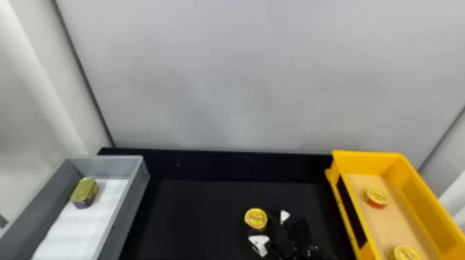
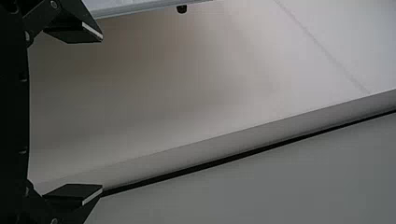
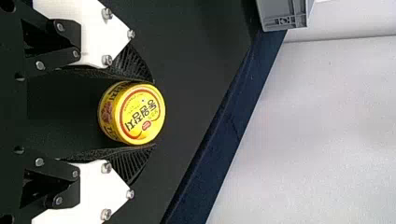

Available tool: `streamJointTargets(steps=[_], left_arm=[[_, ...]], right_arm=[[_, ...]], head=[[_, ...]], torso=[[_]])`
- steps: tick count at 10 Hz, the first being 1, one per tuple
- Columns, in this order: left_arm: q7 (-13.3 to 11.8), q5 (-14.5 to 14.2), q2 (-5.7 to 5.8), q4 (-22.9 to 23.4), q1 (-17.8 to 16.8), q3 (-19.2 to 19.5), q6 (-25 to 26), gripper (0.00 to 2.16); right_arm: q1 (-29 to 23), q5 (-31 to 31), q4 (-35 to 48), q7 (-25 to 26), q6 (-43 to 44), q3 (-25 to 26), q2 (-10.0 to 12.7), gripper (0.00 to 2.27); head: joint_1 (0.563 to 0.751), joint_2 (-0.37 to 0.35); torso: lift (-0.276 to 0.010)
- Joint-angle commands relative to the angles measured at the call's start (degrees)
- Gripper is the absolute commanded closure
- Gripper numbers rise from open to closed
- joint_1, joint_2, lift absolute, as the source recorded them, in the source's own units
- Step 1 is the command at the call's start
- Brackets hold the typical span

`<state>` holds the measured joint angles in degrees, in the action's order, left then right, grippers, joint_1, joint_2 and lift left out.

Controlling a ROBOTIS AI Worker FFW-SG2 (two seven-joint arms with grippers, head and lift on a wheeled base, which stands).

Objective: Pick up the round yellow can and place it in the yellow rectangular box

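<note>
We see the right claw [image 1: 257,221] at the near part of the black tabletop [image 1: 193,214], between the 2 boxes. It is closed on the round yellow can [image 1: 256,217], gripping it by the sides. In the right wrist view, its black ribbed fingers [image 3: 133,65] lie along opposite sides of the can and touch it, with the printed lid facing the camera at a slant. We cannot tell whether the can's base touches the tabletop.

The can is outside the yellow rectangular box [image 1: 366,160], which stands at our right. That box has a tan bottom and holds 2 other yellow-lidded cans: a red-sided can [image 1: 377,197] farther in, and a nearer can [image 1: 405,254] cut off by the head view's bottom edge.

At our left stands the gray box [image 1: 138,188], with a white lining [image 1: 86,221] over its bottom. Inside, toward its far end, we see a gold-topped tin [image 1: 84,192] with rounded corners, near the box's left wall.

We find the left claw [image 2: 102,114] in the left wrist view, open, its 2 fingers [image 2: 74,193] spread wide apart in front of pale panels [image 2: 187,84]. Behind the tabletop rises a light gray wall [image 1: 225,86].
</note>
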<state>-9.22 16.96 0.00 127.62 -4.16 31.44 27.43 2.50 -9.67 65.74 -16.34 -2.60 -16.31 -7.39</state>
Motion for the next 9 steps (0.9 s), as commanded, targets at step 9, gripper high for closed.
streamJointTargets(steps=[9], left_arm=[[-0.01,-0.09,-0.15,0.0,0.02,0.04,0.0,0.14]], right_arm=[[-1.45,0.0,2.28,-0.19,2.69,1.71,-0.08,0.76]], head=[[0.629,0.012]], torso=[[-0.055]])
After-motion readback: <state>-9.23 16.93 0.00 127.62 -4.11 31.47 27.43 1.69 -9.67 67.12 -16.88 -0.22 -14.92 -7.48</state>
